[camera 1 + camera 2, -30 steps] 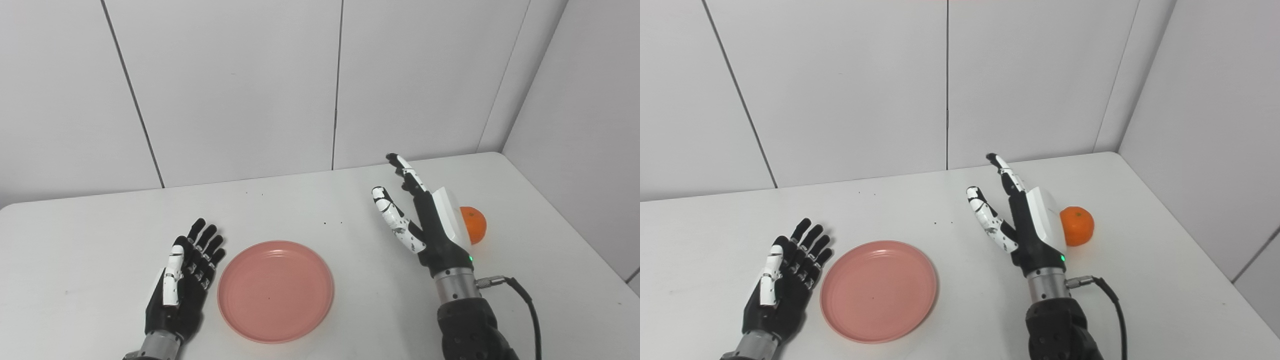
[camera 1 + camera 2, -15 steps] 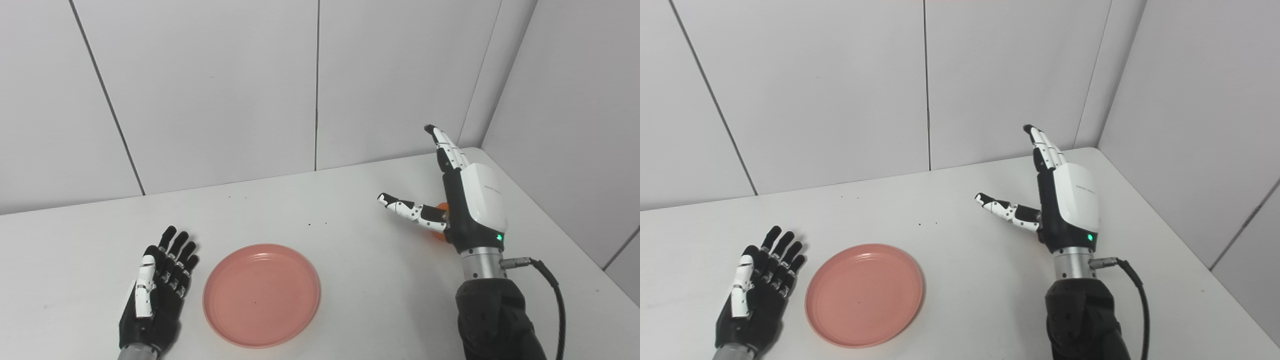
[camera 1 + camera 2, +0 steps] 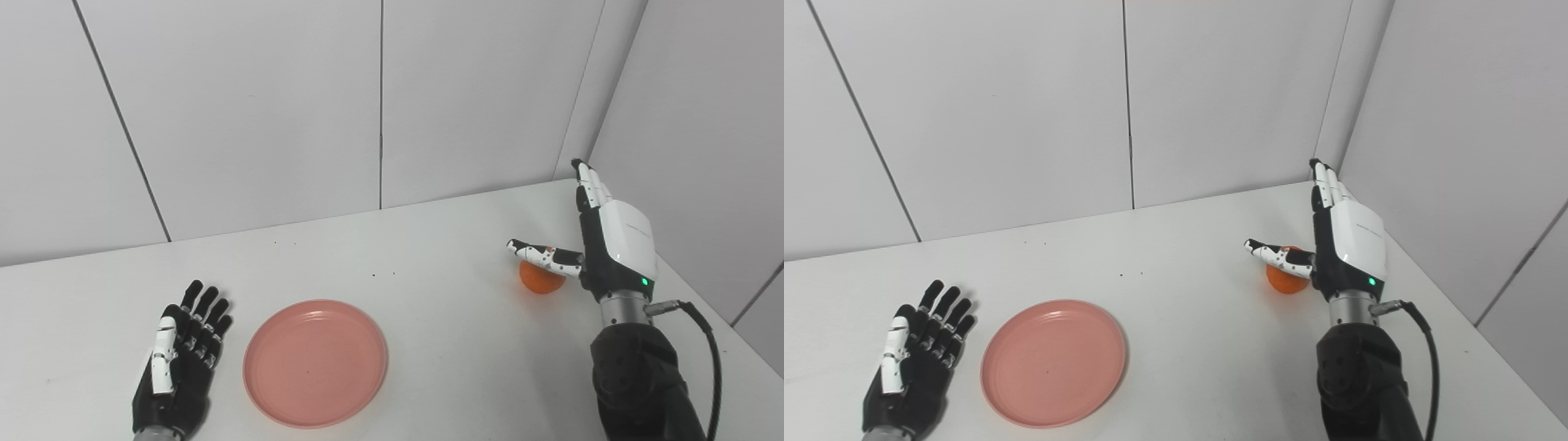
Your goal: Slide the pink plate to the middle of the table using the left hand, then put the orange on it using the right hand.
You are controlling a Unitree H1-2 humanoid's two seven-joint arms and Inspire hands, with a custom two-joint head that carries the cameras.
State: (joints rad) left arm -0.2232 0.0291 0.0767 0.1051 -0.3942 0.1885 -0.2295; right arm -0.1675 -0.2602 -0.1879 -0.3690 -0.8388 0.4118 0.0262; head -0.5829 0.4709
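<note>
Right hand, fingers together, thumb out and holding nothing, hovers at the orange near the table's right edge, apparently not yet touching. The pink plate, smooth and empty, sits left of centre beside the flat, open left hand. Next: close on the fruit.

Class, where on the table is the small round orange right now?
The small round orange sits on the white table's far right, under the open right hand's thumb.
</note>
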